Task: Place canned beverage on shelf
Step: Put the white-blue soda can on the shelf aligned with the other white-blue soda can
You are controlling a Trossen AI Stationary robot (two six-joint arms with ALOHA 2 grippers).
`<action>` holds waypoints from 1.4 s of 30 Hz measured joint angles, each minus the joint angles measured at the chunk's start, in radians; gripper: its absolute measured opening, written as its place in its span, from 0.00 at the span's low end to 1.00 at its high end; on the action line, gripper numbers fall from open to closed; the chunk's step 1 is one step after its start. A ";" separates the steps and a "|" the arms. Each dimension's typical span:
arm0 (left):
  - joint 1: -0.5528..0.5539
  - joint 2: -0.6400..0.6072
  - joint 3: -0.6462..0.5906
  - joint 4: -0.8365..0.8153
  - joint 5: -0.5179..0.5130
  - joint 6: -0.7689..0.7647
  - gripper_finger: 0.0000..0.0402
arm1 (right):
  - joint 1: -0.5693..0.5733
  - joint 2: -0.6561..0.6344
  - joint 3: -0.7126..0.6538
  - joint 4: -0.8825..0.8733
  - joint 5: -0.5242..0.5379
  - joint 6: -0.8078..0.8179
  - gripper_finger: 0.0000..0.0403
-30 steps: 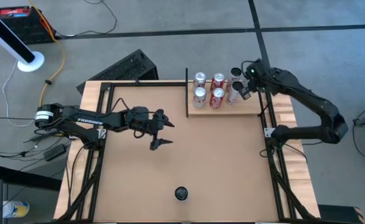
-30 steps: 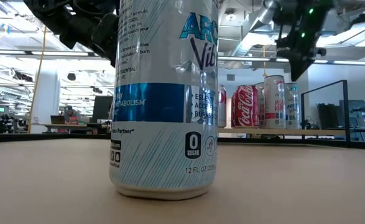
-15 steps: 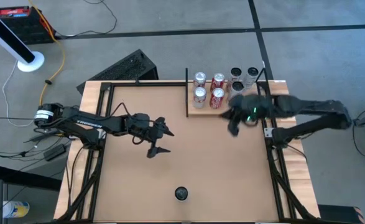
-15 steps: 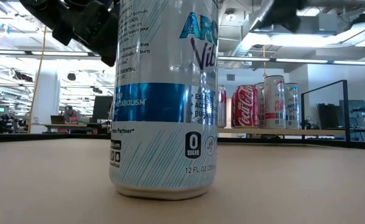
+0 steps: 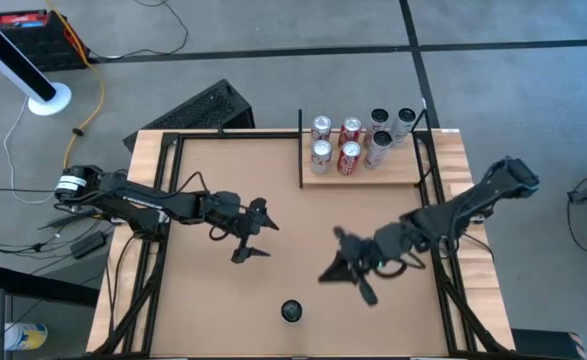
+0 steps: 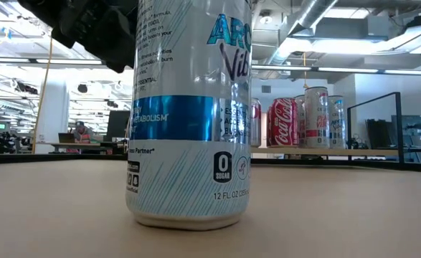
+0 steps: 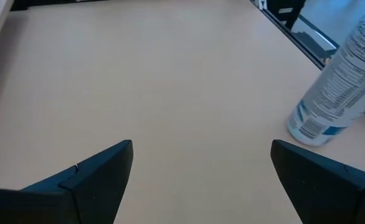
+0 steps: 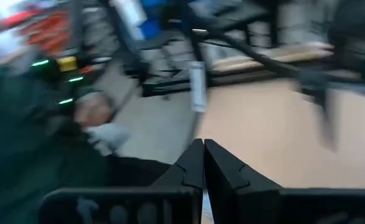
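1. High view: grey floor w/ cables surrounds tan tabletop (image 5: pixel 273 220) framed by black rails. Shelf (image 5: pixel 363 172) sits at far right edge of table, w/ seven cans on or by it; two red ones (image 5: pixel 350 145) in the middle, packed tight, probably to leave room for more. Lone can (image 5: pixel 291 311) stands near front edge, well apart from shelf; looks like the next one to move.
2. High view, arms: left gripper (image 5: pixel 250 236) hovers over table centre-left, fingers spread wide, nothing between them. Right gripper (image 5: pixel 345 273) is mid-table between shelf and lone can, blurred, carrying nothing; est. it's heading for that can.
3. Low view: open-plan office w/ ceiling ducts behind. Lone can (image 6: pixel 188 115) fills foreground, upright on tabletop, white/blue label. Shelf (image 6: pixel 318 151) far behind w/ red and silver cans upright in a row. Dark arm part at upper left; which arm, can't tell.
4. Left wrist view: bare tabletop ahead; own fingers (image 7: pixel 101 168) far apart, empty. Lone can (image 7: pixel 337 87) off to one side, not between fingers, so no grasp lined up.
5. Right wrist view: heavy blur. Own fingertips (image 8: pixel 201 158) pressed together, holding nothing. Table frame rails vaguely visible beyond.
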 joint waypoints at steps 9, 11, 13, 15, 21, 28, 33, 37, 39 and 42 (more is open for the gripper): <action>-0.004 0.000 0.000 0.013 0.000 -0.004 0.91 | 0.069 0.260 0.010 0.381 -0.020 -0.357 0.10; -0.004 0.000 0.000 0.014 0.000 -0.006 0.91 | 0.058 0.310 0.041 0.400 -0.017 -0.390 0.11; -0.004 0.000 0.000 0.014 0.000 -0.006 0.91 | 0.047 0.354 0.077 0.403 -0.015 -0.411 0.14; -0.004 0.000 0.000 0.014 0.002 -0.010 0.91 | 0.036 0.394 0.120 0.402 -0.015 -0.423 0.18; -0.004 0.000 0.000 0.010 0.003 -0.011 0.91 | 0.019 0.467 0.272 0.225 -0.015 -0.429 0.40; -0.004 0.000 0.000 0.001 0.010 -0.006 0.91 | 0.028 0.463 0.403 -0.086 -0.015 -0.363 0.68; -0.004 0.000 0.000 0.007 0.009 -0.001 0.91 | 0.035 0.462 0.411 -0.159 -0.014 -0.361 0.78; -0.004 0.000 0.000 0.015 0.009 -0.001 0.91 | 0.034 0.481 0.411 -0.177 -0.013 -0.344 0.82; -0.004 0.000 0.000 0.015 0.009 -0.001 0.91 | 0.034 0.486 0.409 -0.196 -0.011 -0.344 0.84; -0.004 0.000 0.000 0.016 0.008 -0.001 0.91 | 0.034 0.484 0.405 -0.207 0.003 -0.344 0.86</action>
